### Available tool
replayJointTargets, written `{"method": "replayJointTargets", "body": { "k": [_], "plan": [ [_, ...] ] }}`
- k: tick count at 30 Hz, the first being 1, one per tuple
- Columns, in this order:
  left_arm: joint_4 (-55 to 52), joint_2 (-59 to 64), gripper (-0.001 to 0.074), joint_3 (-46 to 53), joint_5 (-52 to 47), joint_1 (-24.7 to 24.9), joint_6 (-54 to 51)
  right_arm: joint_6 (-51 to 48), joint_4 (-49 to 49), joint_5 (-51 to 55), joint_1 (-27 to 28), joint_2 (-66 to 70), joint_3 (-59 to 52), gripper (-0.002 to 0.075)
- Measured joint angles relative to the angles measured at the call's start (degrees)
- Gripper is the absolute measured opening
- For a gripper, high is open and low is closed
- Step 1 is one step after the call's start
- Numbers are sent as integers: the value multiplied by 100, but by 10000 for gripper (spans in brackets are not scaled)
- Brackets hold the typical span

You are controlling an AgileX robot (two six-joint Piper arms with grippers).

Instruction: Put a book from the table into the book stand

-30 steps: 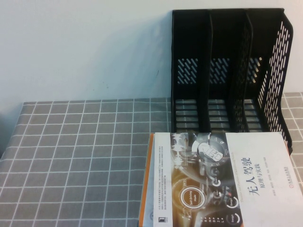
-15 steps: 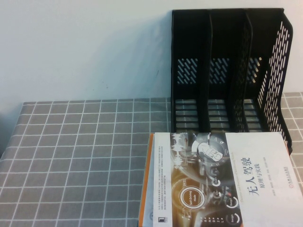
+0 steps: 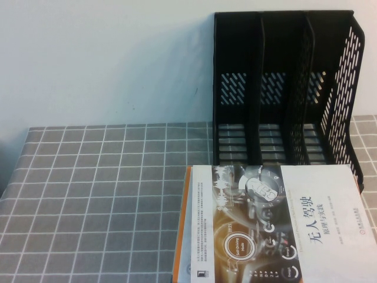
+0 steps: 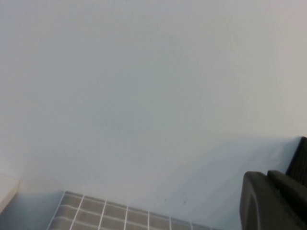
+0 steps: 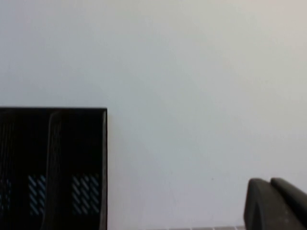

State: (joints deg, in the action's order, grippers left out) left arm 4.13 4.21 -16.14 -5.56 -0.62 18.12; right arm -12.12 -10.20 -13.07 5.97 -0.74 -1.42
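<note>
The book (image 3: 277,224) lies flat on the table (image 3: 106,194) at the front right, cover up, with its orange spine on the left and its white title band on the right. The black book stand (image 3: 283,88) stands upright just behind it against the wall, and its three compartments hold nothing. It also shows in the right wrist view (image 5: 53,167). Neither gripper shows in the high view. My left gripper (image 4: 267,179) faces the wall above the table's far edge, with its fingers together and nothing between them. My right gripper (image 5: 269,184) faces the wall beside the stand, also shut with nothing in it.
A pale wall runs behind the table. The grey grid cloth (image 4: 110,215) covers the left half of the table, bare of objects. The book's near edge runs out of the high view at the bottom.
</note>
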Motion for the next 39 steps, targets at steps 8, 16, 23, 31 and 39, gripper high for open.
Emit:
{"method": "replayJointTargets", "body": {
  "k": [8, 16, 23, 31, 39],
  "plan": [
    [-9, 831, -4, 469, 94, 0, -71, -698, -12, 948, 0, 0, -19, -3],
    [-14, 1024, -4, 1416, 1309, 0, -71, -1481, -12, 1568, 0, 0, -19, -3],
    [-14, 1024, -4, 1662, 1906, 0, -193, -1703, -12, 1610, 0, 0, -19, -3],
    [-14, 1024, -4, 1666, 1610, 0, -193, -1726, -47, 1610, 0, 0, -19, -3],
    [-1050, 1024, -4, 1097, 1057, 0, 2056, -888, -1005, 537, 0, 0, 23, -3]
  ]
}}
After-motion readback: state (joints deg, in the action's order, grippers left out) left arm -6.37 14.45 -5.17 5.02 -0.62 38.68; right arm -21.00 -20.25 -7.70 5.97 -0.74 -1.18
